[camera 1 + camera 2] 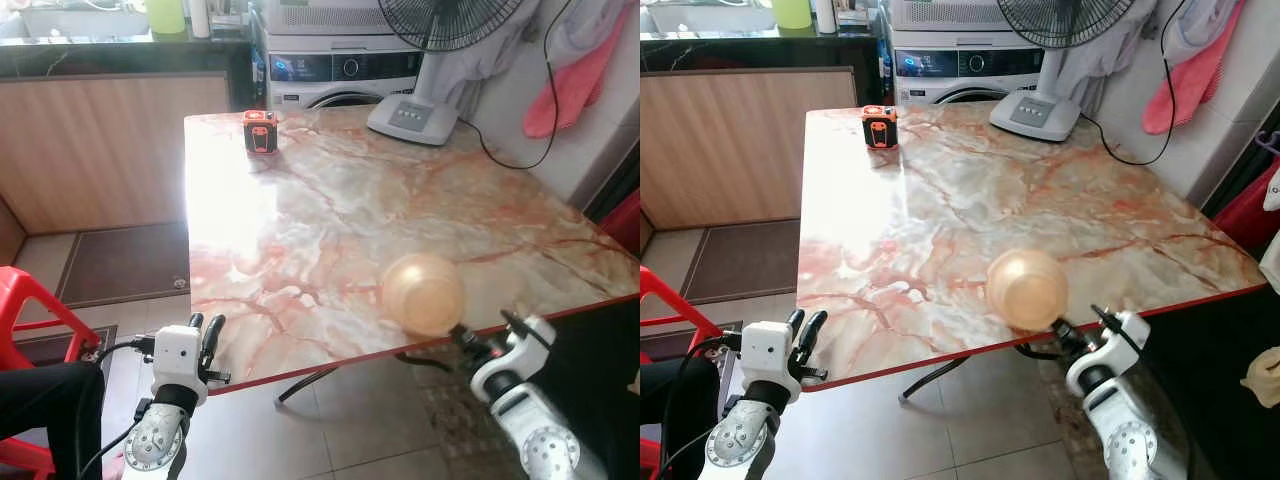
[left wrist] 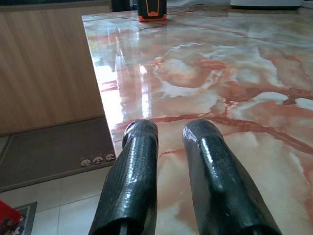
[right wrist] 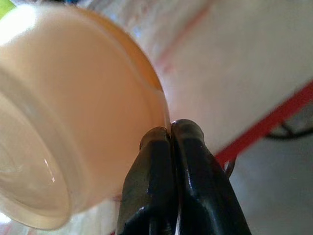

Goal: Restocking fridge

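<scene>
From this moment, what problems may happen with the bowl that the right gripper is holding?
1. The right gripper pinches only the thin rim of the peach-coloured bowl, which is tilted on its side; such a small hold may slip.
2. The bowl is at the red front edge of the marble table; if released here, it could roll off to the tiled floor.
3. The left gripper is at the same edge and might bump the tabletop if lowered.
</scene>
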Robot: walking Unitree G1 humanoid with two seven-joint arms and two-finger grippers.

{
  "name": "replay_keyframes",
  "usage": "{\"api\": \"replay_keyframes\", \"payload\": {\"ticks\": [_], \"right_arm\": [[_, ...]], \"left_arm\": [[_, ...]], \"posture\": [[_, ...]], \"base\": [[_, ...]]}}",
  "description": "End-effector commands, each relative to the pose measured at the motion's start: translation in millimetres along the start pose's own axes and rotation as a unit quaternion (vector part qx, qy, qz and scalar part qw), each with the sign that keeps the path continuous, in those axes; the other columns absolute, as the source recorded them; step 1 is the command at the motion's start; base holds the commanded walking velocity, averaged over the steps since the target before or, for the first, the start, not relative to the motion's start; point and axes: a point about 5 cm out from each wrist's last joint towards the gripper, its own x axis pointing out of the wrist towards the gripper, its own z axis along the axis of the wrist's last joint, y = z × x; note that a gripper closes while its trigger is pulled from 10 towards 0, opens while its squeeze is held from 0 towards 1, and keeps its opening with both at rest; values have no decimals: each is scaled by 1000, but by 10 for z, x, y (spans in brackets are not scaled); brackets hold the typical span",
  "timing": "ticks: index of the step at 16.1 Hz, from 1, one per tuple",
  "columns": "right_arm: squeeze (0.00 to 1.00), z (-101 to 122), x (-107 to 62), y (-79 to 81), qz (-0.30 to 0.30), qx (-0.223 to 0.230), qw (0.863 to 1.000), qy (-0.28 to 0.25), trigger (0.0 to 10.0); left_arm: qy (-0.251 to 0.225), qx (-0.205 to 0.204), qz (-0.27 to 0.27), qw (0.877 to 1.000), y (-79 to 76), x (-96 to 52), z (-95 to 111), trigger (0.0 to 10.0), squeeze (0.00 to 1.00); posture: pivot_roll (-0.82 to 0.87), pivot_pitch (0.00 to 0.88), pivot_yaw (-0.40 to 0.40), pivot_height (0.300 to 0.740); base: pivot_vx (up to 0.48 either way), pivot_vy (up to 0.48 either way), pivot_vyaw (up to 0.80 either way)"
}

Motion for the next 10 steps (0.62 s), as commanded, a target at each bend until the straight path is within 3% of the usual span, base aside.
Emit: {"api": "replay_keyframes", "payload": {"ticks": [1,3,5,6,7,8,10], "right_arm": [[0,167,37,132,18,-30,999,-29,0],[0,281,74,271,34,-48,997,-53,0],[0,404,107,439,49,-89,991,-83,0],[0,512,121,661,70,-141,981,-114,0],[0,528,121,696,72,-150,979,-120,0],[0,562,108,852,63,-235,958,-150,0],[0,546,79,972,49,-333,925,-179,0]], "left_arm": [[5,6,-6,1000,-27,23,-8,10000,0],[5,6,-5,1000,-25,25,-9,10000,0],[6,7,-4,1000,-24,25,-11,10000,0],[5,7,-3,1000,-25,27,-7,10000,0],[5,7,-3,1000,-26,29,-5,10000,0],[5,7,-2,1000,-28,32,-6,10000,0],[5,8,-2,1000,-27,35,-5,10000,0]], "posture": [[-51,0,-93,740],[-48,0,-95,740],[-46,0,-96,740],[-47,0,-97,740],[-48,0,-98,740],[-50,0,-99,740],[-50,0,-100,740]], "base": [[0,0,0],[0,0,0],[0,0,0],[0,0,0],[0,0,0],[0,0,0],[0,0,0]]}}
